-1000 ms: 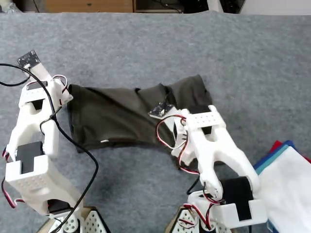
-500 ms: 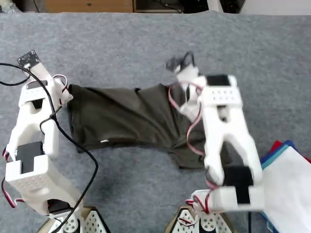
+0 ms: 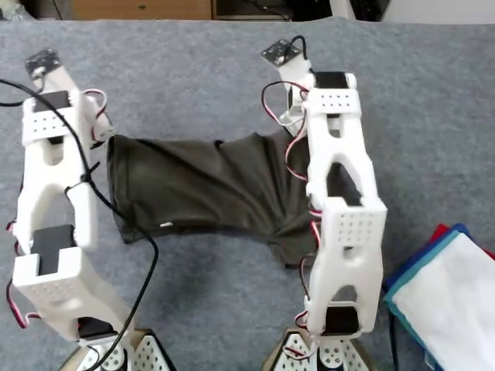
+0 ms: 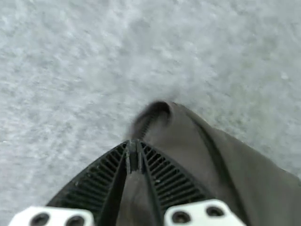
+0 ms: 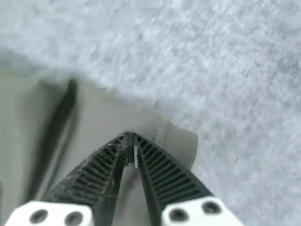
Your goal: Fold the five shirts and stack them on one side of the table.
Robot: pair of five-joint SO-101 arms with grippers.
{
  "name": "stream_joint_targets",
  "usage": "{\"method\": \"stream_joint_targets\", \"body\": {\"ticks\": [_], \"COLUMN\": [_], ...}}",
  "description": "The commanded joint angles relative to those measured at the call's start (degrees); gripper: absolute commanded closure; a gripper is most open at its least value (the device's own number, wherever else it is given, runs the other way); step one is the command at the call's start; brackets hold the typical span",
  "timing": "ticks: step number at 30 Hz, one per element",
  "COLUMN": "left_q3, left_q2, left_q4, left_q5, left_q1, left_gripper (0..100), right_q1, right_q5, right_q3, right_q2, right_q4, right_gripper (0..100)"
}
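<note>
A dark olive shirt [image 3: 193, 189] lies spread and rumpled across the middle of the grey table. My left gripper [image 3: 104, 133] is at the shirt's far left corner. In the left wrist view this gripper [image 4: 134, 146] is shut, with a fold of the shirt [image 4: 225, 160] pinched at its tips and bunched up just beyond them. My right arm stretches over the shirt's right part, and its gripper [image 3: 298, 124] is at the far right edge. In the right wrist view that gripper [image 5: 130, 141] is shut on the shirt's edge [image 5: 99, 117] near a corner.
A stack of folded shirts [image 3: 456, 301], white on top with blue and red edges below, sits at the near right corner. Grey felt table [image 3: 170, 69] runs bare beyond the shirt's far edge. Cables hang along both arms.
My right arm swung from the shirt's near side over it to its far right edge. My left arm stretched a little farther away at the far left corner. The shirt's body stayed put.
</note>
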Motion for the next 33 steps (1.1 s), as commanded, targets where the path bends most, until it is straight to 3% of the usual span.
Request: {"method": "stream_joint_targets", "body": {"ticks": [1,9,17,27,33], "left_q3": [-3.43,-10.90,-25.58,-29.54,-29.54], "left_q2": [-0.66,14.90,28.53,34.15,34.15], "left_q4": [-0.09,-0.26,6.77,10.99,15.38], "left_q5": [2.02,3.69,3.60,0.09,-0.18], "left_q1": [3.52,5.10,4.04,-2.20,-2.11], "left_gripper": [98,98,98,98,98], "right_q1": [1.71,3.74,7.16,9.45,8.13], "right_q5": [-1.76,-2.90,-2.29,3.43,3.52], "right_q3": [-9.89,-23.08,-28.70,-37.85,-43.91], "right_q2": [4.79,12.09,19.03,25.36,28.09], "right_q4": [0.53,6.51,6.86,5.54,5.98], "right_gripper": [99.2,99.2,99.1,99.1,99.1]}}
